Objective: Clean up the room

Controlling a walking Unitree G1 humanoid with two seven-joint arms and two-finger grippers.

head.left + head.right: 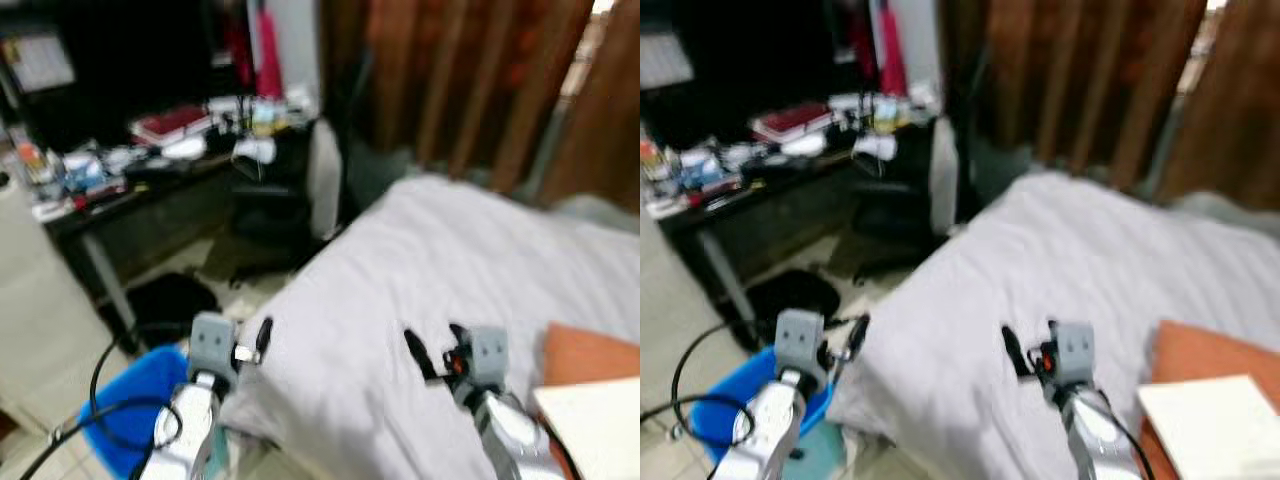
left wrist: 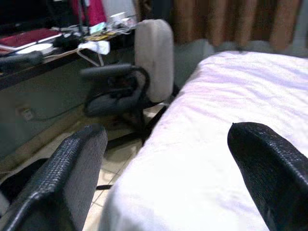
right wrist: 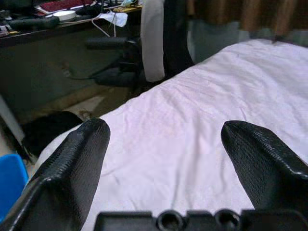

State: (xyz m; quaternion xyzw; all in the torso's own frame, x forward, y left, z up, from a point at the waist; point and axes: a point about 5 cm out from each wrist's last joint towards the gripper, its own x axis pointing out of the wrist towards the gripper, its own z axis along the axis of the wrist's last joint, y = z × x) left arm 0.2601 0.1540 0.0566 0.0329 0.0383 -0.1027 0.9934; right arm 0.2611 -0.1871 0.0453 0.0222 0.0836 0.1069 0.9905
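A bed with a rumpled white sheet [image 1: 450, 260] lies in front of me. My left gripper [image 1: 256, 342] hangs open at the bed's near left corner, above the floor's edge, with nothing between its fingers [image 2: 72, 168]. My right gripper [image 1: 435, 345] stands open well above the sheet near the bed's front, also empty; its fingers [image 3: 77, 154] frame bare sheet. On the bed at the right lies an orange flat thing [image 1: 590, 355] with a white flat thing [image 1: 595, 425] on top of its near part. The picture is blurred.
A blue bin [image 1: 135, 400] sits on the floor at lower left, and a black cable loops in the air from my left arm. A black bag [image 1: 170, 300] lies under a cluttered dark desk [image 1: 150, 185]. An office chair [image 1: 300, 180] stands between desk and bed. Brown curtains [image 1: 470, 80] hang behind.
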